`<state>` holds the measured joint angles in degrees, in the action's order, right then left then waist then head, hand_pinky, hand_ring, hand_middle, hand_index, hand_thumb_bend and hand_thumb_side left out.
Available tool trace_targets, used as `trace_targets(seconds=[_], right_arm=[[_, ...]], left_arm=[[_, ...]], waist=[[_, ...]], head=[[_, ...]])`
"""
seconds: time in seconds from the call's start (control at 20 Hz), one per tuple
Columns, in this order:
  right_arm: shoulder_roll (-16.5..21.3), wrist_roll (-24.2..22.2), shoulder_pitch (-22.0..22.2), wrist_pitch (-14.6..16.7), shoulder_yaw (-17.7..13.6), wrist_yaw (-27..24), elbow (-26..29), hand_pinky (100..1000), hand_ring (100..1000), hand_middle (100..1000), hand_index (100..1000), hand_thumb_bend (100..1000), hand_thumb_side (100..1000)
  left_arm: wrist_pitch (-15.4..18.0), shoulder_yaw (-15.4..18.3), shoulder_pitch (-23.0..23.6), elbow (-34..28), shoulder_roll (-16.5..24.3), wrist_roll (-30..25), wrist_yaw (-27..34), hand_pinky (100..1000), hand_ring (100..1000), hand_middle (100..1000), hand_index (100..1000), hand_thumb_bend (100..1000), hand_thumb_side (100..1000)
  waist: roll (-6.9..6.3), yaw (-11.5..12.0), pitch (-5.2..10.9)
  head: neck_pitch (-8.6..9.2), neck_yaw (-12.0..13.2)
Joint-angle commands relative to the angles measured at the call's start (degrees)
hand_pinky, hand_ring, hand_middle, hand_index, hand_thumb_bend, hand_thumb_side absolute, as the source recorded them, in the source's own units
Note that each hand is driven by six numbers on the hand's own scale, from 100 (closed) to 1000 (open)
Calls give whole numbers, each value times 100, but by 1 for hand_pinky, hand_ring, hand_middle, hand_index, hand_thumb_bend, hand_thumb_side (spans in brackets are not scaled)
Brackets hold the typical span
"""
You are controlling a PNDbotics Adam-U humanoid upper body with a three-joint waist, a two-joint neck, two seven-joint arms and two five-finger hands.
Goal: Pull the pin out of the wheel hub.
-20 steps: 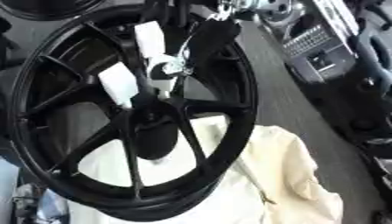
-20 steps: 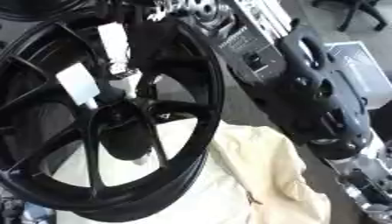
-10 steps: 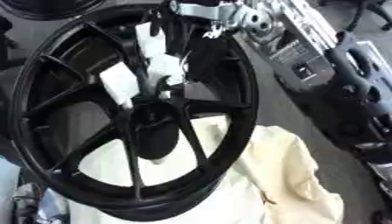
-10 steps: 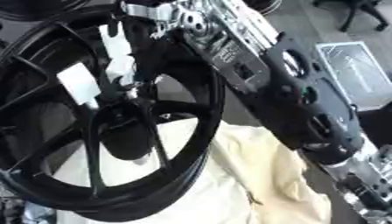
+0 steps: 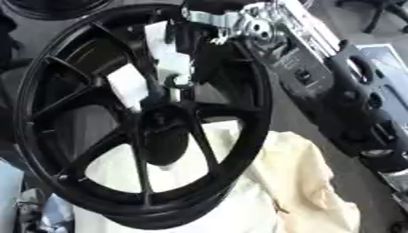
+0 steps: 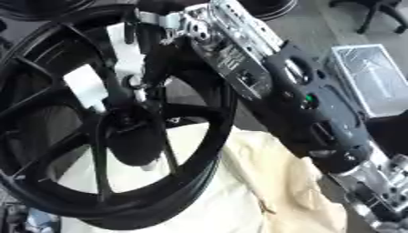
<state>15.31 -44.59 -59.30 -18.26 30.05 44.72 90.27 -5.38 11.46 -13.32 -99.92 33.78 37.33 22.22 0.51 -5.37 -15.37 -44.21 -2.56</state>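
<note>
Black spoked alloy wheel hub (image 5: 151,132) fills the left and centre of your view, lying on a cream cloth (image 5: 295,182). Your right hand (image 6: 151,59) reaches from the upper right down over the hub centre; whether its fingers are open or closed, you cannot tell. The pin cannot be made out.

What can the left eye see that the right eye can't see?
Both eye views show a second white tag beside the first, near the top of the wheel. Only the right eye view shows a silver-grey flat box on the floor at right, nearly whole. Both show the big black spoked wheel, a white square tag on a spoke, the cream cloth underneath, and the robot's black-and-silver right arm reaching in.
</note>
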Motion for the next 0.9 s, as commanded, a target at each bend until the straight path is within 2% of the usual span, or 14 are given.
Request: trace_targets(seconds=[0.05,0.4,0.9], right_arm=[[76,55,-61,-54,-83,-43,215,704,628,544,746,436,387],[96,-20,-28,-202,-54,-155,347,695,614,525,724,411,380],[86,-38,39,-230,-26,-119,219,691,611,523,716,421,380]], left_arm=[[19,71,-24,-68,163,16,0,785,778,784,801,387,788],[21,60,-32,-77,151,2,-6,787,778,783,796,384,788],[43,75,-23,-117,139,31,-21,788,783,781,791,381,787]], waist=[[-24,-9,70],[-37,-8,51],[-33,3,32]], head=[[9,26],[9,21],[9,-1]])
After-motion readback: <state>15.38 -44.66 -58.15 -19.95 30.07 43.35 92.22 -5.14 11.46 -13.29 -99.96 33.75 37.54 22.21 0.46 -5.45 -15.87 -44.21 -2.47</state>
